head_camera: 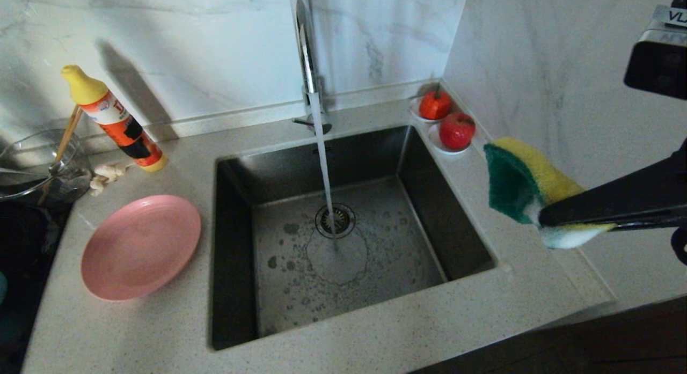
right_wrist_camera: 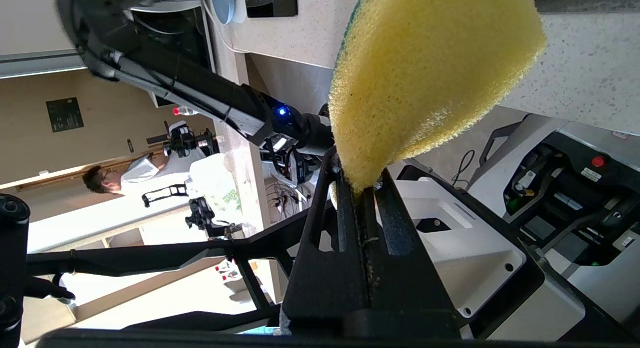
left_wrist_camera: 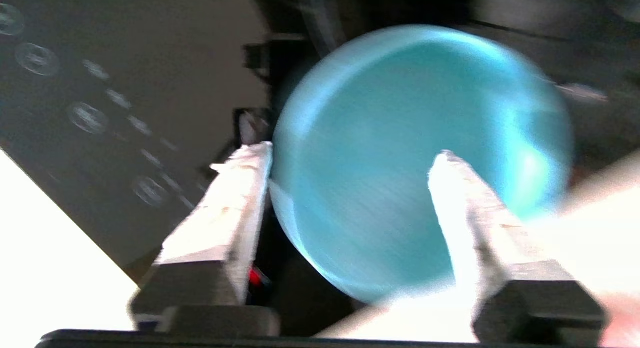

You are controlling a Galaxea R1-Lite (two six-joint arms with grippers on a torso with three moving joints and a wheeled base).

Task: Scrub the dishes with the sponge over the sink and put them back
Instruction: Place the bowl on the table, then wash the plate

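Right wrist: end effector (right_wrist_camera: 364, 188) pinching sponge (right_wrist_camera: 425, 73).

I see my right gripper (head_camera: 542, 219) pinching the sponge (head_camera: 523, 186) above the counter's (head_camera: 375, 336) right edge; water runs into the sink (head_camera: 343, 240), pink plate (head_camera: 140, 247) left.

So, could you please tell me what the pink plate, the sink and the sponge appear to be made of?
Pink plate: probably matte plastic or a fibre composite; dull sheen, moulded rings.
Sink: brushed stainless steel, judging by its dark grey metallic walls.
Sponge: soft yellow foam with a green scouring layer; porous and squashed where the right gripper pinches it.
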